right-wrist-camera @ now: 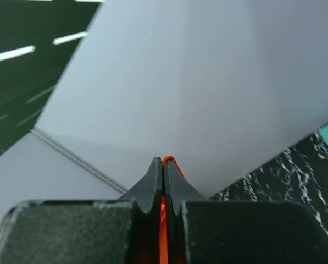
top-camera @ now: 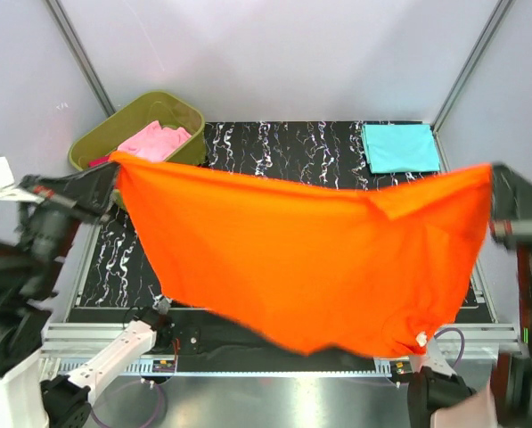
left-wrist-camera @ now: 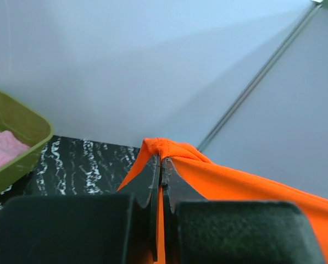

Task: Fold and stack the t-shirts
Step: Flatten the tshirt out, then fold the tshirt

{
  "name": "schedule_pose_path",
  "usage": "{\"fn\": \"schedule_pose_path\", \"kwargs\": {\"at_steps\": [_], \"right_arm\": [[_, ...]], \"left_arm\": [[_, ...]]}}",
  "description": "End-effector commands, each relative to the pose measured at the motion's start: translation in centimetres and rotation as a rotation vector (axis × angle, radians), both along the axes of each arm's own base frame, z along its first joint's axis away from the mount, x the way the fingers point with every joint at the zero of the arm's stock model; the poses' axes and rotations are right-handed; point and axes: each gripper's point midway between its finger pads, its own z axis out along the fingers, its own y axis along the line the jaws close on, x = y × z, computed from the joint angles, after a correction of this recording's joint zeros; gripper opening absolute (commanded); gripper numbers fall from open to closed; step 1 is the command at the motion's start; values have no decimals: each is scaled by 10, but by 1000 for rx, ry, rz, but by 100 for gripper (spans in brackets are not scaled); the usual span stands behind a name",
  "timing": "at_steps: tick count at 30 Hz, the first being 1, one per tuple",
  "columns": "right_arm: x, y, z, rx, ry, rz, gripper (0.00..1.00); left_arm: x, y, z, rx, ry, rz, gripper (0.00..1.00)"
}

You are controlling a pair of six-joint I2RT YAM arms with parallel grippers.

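Note:
A bright orange t-shirt point(top-camera: 310, 254) hangs spread in the air across the table, stretched between both arms. My left gripper point(top-camera: 116, 165) is shut on its left top corner; in the left wrist view the orange cloth point(left-wrist-camera: 169, 149) bunches over the closed tips of that gripper point(left-wrist-camera: 162, 160). My right gripper point(top-camera: 490, 169) is shut on the right top corner, and the right wrist view shows a thin orange edge point(right-wrist-camera: 170, 160) pinched at the tips of that gripper point(right-wrist-camera: 164, 163). A folded teal t-shirt point(top-camera: 400, 147) lies at the back right. A light pink t-shirt point(top-camera: 155, 140) lies in the tub.
An olive-green plastic tub point(top-camera: 114, 134) stands at the back left, seen again as the tub point(left-wrist-camera: 12, 118) in the left wrist view. The black marbled table top point(top-camera: 283, 147) runs under the hanging shirt. Grey walls and metal posts enclose the back and sides.

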Motion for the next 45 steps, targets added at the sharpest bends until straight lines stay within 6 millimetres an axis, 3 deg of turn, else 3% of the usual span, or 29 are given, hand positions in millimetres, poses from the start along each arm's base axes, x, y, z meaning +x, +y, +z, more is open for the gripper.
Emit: {"fn": "schedule_pose_path", "kwargs": {"at_steps": [1, 2, 3, 4, 5, 7, 8, 9, 11, 12, 14, 15, 16, 18, 19, 20, 21, 22, 24, 25, 26, 27, 28, 29, 31, 32, 37, 43, 45], "right_arm": [[124, -28, -58, 19, 308, 49, 0], [141, -27, -55, -6, 278, 80, 0], [174, -34, -96, 22, 371, 100, 0], [188, -36, -108, 21, 376, 114, 0], [215, -39, -135, 25, 395, 142, 0], [246, -44, -157, 10, 384, 168, 0], [264, -43, -201, 33, 449, 208, 0], [276, -43, -219, 39, 450, 232, 0], [305, -42, -279, 95, 481, 287, 0], [313, -44, -301, 113, 507, 284, 0], [336, -50, -359, 141, 584, 276, 0], [344, -50, -375, 148, 604, 287, 0], [359, -51, -401, 162, 638, 304, 0], [378, -45, -416, 154, 659, 348, 0], [389, -44, -439, 157, 702, 365, 0], [402, -42, -432, 141, 688, 377, 0], [410, -39, -436, 136, 698, 388, 0], [418, -38, -452, 139, 729, 400, 0], [438, -41, -442, 124, 717, 397, 0], [443, -42, -460, 129, 775, 398, 0], [458, -43, -443, 105, 741, 406, 0], [464, -45, -443, 98, 744, 409, 0], [469, -45, -455, 101, 777, 416, 0], [480, -47, -442, 83, 749, 419, 0], [490, -48, -455, 86, 770, 427, 0], [498, -49, -447, 75, 747, 434, 0], [518, -37, -469, 54, 755, 505, 0], [540, -15, -472, 50, 741, 544, 0], [536, -17, -478, 86, 783, 519, 0]], "left_arm": [[68, -12, -37, 129, 113, 91, 0], [84, -16, -49, 159, 143, 103, 0], [111, -28, -83, 211, 236, 98, 0], [123, -32, -100, 237, 276, 99, 0], [140, -39, -131, 276, 330, 100, 0], [164, -44, -165, 325, 375, 114, 0], [177, -44, -170, 317, 355, 137, 0], [191, -46, -206, 352, 422, 142, 0], [210, -42, -235, 362, 464, 166, 0], [222, -46, -260, 384, 515, 158, 0], [238, -48, -285, 396, 549, 152, 0], [247, -49, -319, 427, 618, 150, 0], [254, -49, -330, 439, 632, 152, 0], [269, -50, -365, 486, 707, 146, 0], [274, -50, -372, 510, 722, 143, 0], [281, -55, -373, 515, 721, 122, 0], [286, -58, -389, 536, 751, 103, 0], [290, -62, -392, 554, 750, 75, 0], [302, -64, -396, 561, 758, 69, 0], [306, -65, -395, 567, 752, 65, 0], [314, -66, -394, 562, 739, 65, 0], [318, -63, -393, 559, 736, 74, 0], [322, -62, -393, 571, 733, 76, 0], [329, -60, -386, 572, 721, 85, 0], [334, -51, -397, 592, 763, 101, 0], [339, -47, -394, 592, 763, 114, 0], [347, -29, -407, 585, 802, 146, 0], [362, -40, -414, 644, 772, 46, 0], [367, -37, -412, 657, 775, 43, 0]]}}
